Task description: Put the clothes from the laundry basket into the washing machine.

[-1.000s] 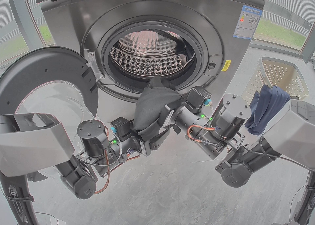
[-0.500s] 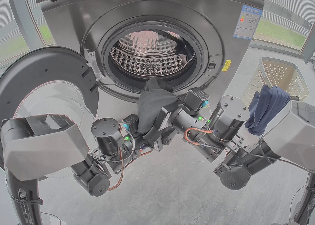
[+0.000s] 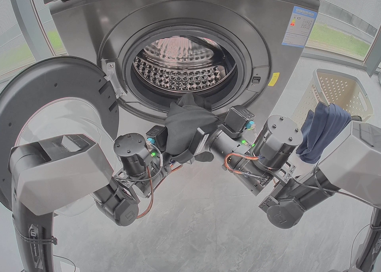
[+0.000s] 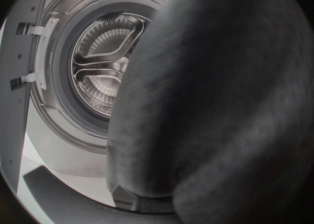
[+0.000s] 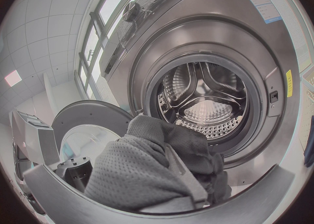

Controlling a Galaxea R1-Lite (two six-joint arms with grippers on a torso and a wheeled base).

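Before the round hole of the washing machine (image 3: 222,10), a black cloth (image 3: 186,124) is covering the left gripper (image 3: 176,161) and right gripper (image 3: 199,141); clamped or not, I cannot tell.

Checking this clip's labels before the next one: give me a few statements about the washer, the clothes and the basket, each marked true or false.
1. The round dark-grey washing machine door stands open, swung to the robot's left. True.
2. The shiny perforated steel drum holds a pile of clothes. False: no clothes show inside it.
3. The black mesh garment is draped over the arm ends, in front of the lower edge of the opening. True.
4. The beige perforated plastic laundry basket sits to the robot's left of the machine. False: it sits to the right.
5. A dark blue cloth hangs at the basket's near rim. True.
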